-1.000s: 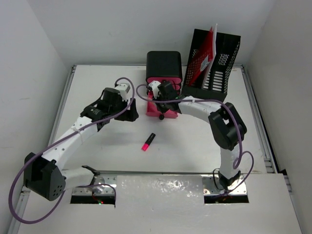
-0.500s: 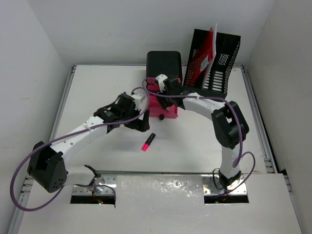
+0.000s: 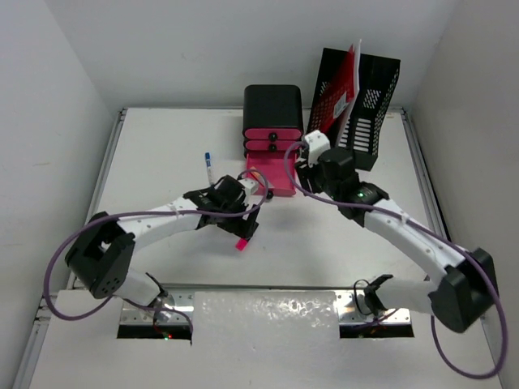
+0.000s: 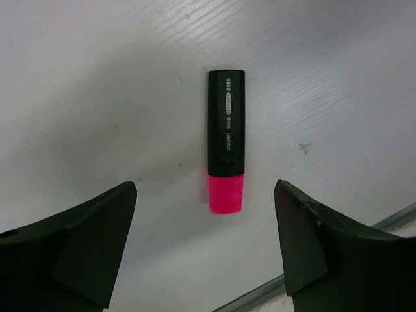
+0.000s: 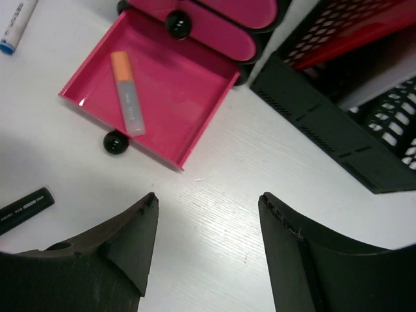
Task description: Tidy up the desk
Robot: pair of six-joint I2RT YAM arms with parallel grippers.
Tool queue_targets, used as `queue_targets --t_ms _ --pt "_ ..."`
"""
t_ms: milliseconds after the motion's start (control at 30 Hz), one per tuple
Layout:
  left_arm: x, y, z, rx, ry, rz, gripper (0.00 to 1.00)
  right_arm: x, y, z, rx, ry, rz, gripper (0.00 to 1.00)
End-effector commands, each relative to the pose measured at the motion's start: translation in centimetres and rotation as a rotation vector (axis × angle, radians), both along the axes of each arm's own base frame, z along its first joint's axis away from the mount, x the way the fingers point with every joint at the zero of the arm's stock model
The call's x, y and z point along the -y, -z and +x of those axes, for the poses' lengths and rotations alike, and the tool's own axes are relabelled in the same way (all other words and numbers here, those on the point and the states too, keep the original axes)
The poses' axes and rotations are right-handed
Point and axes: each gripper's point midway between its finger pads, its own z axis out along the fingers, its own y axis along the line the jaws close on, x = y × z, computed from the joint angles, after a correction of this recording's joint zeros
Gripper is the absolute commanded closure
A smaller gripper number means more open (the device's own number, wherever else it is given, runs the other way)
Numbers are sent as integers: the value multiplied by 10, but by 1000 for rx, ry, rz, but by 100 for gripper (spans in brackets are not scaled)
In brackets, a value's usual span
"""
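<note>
Overhead, the desk [image 3: 154, 154] is spanning almost the whole view. Left wrist: the left gripper [image 4: 205, 195] is hovering released, its fingers [image 4: 84, 240] flanking a pink highlighter [image 4: 226, 159] without touching it. Right wrist: the right gripper [image 5: 208, 208] is gaping empty near an open pink drawer [image 5: 188, 104] holding an orange-capped marker [image 5: 128, 94].

The desk [image 3: 154, 154], large white rectangular tabletop, flat and level, metal-edged along its sides, faintly grained

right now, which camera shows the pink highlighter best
Left wrist: the whole highlighter lies on the desk, label readable. The top view shows only its pink end under the left hand; the right wrist view catches just its black end at the frame's edge.
</note>
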Motion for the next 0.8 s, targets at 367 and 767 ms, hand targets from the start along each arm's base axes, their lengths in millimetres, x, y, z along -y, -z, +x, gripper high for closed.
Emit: queue_targets --t_ms 367,767 --pt "28 41 0 -74 20 2 47 48 -22 -30 106 158 16 38" --pt "47 42 -22 -125 81 118 100 66 -29 -41 148 201 -1 40"
